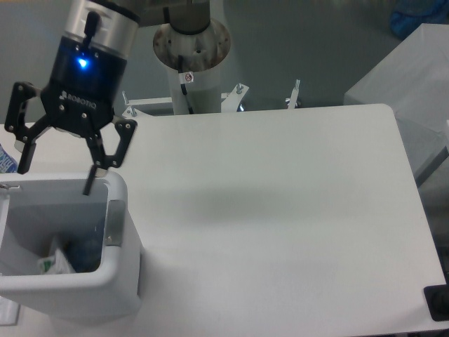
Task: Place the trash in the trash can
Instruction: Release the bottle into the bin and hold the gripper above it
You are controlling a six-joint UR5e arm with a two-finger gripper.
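Observation:
The trash can (64, 286) is a white bin with a grey tab (114, 223), standing at the table's front left corner. Inside it lies a crumpled whitish wrapper with a green streak (56, 264). Beside the wrapper is a blurred bluish clear shape, the bottle (85, 247), resting deep in the bin. My gripper (55, 178) hangs just above the can's back rim. Its fingers are spread wide apart and hold nothing. One fingertip (88, 188) reaches down to rim level.
The robot's base column (191, 49) stands behind the table's back edge, with small metal fittings (295, 94) to its right. A blue-labelled item (5, 160) shows at the far left edge. A grey table (403, 77) stands at the back right, and a black object (436, 302) at the front right corner.

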